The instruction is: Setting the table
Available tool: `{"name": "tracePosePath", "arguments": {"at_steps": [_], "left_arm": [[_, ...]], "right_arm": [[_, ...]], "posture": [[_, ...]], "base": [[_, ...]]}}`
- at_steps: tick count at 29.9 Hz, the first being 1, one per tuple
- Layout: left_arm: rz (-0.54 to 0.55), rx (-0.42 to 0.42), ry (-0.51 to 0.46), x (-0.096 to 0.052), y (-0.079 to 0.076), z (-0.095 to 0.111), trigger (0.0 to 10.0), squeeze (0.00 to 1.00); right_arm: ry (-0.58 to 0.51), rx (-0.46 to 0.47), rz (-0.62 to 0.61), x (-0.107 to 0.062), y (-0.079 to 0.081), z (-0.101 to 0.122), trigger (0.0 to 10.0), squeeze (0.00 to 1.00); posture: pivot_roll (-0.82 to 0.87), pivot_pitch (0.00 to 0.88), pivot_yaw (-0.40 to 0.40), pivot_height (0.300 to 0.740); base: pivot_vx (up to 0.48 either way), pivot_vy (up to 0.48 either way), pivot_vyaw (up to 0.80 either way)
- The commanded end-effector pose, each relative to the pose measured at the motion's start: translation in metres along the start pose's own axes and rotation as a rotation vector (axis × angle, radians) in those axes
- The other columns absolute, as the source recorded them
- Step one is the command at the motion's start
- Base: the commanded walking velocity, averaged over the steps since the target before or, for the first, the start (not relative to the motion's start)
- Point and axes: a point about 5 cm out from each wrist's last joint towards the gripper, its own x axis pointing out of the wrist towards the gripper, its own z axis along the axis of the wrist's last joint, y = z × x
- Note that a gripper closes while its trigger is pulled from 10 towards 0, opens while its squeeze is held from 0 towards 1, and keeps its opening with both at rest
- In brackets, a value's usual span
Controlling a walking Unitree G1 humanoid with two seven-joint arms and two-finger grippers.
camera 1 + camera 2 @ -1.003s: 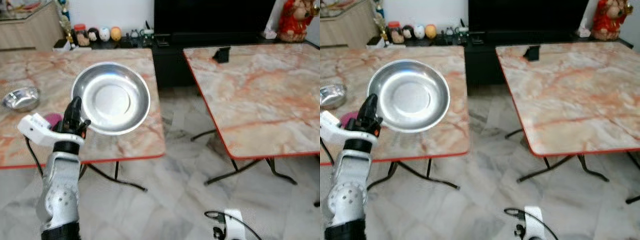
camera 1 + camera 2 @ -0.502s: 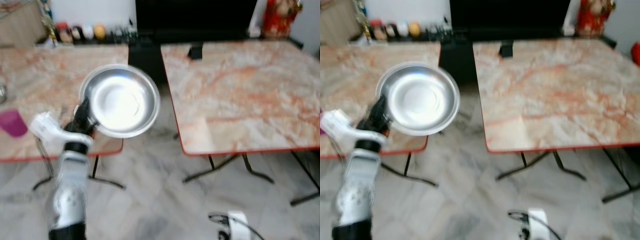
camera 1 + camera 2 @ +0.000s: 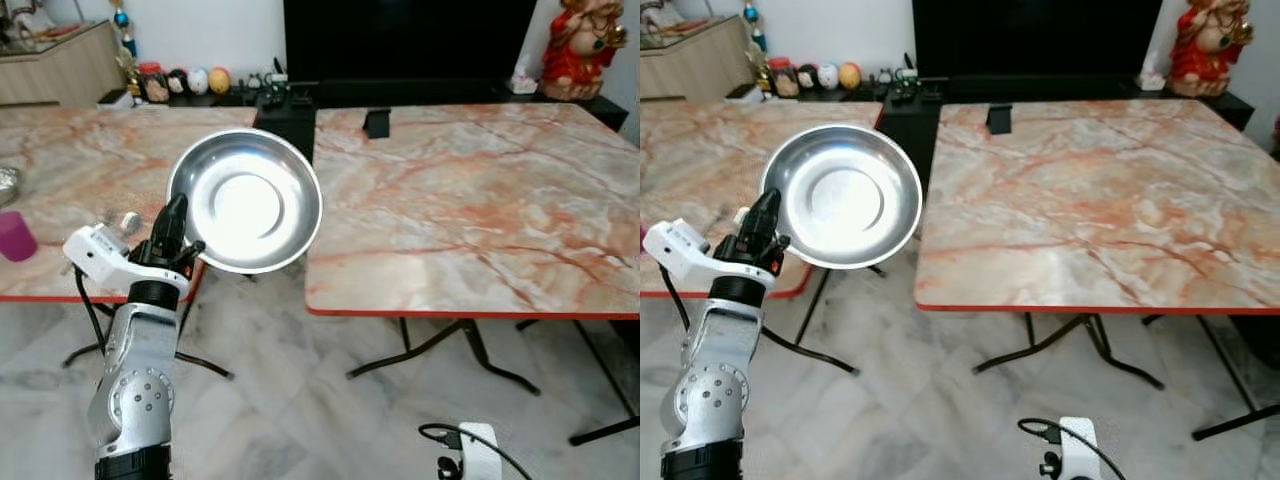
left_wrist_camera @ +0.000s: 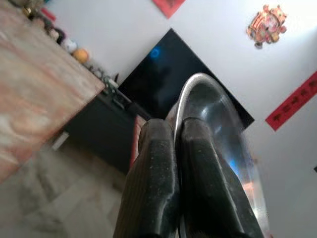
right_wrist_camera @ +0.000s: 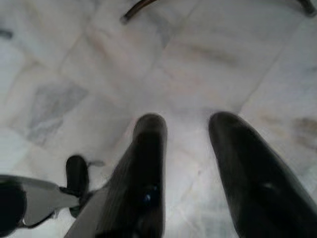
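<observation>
A round steel plate (image 3: 244, 199) is held up in the air, tilted so its hollow faces me, over the gap between two marble-topped tables. My left gripper (image 3: 178, 232) is shut on the plate's lower left rim; in the left wrist view its two black fingers (image 4: 163, 163) pinch the rim of the steel plate (image 4: 218, 129). The right marble table (image 3: 470, 190) lies ahead and to the right, the left marble table (image 3: 80, 170) to the left. My right gripper (image 5: 185, 134) hangs low over the floor with its fingers apart and nothing between them.
A purple cup (image 3: 14, 236) and the edge of a steel bowl (image 3: 5, 180) are on the left table. A small black object (image 3: 377, 122) stands at the right table's far edge. A dark TV cabinet (image 3: 400, 50) and a shelf of figurines (image 3: 190, 82) line the back wall. Marble floor (image 3: 330, 420) lies below.
The camera has swung to the right, so the right table now sits nearer the middle. My left gripper still holds the plate the same way.
</observation>
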Motion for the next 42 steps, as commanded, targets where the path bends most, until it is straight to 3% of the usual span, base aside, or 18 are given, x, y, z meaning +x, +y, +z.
{"name": "tracePosePath", "arguments": {"at_steps": [1,34,42], "left_arm": [[-0.043,-0.014,-0.009,0.0031,-0.0097,0.0003,10.0,0.00],[-0.033,0.001,-0.004,0.0019,-0.0060,-0.0028,10.0,0.00],[-0.025,0.047,0.015,0.0003,-0.0021,-0.0031,10.0,0.00]], "right_arm": [[-0.004,0.004,-0.014,-0.0001,-0.0043,0.0017,10.0,0.00],[-0.010,0.006,-0.020,0.0000,-0.0060,0.0037,10.0,0.00],[0.001,0.025,-0.017,0.0001,-0.0053,0.0028,10.0,0.00]], "posture": [[0.00,0.000,-0.008,0.740],[0.00,0.000,-0.019,0.740],[0.00,0.000,-0.020,0.740]], "base": [[0.244,-0.375,0.00],[0.244,-0.378,0.00],[0.092,-0.183,-0.18]]}}
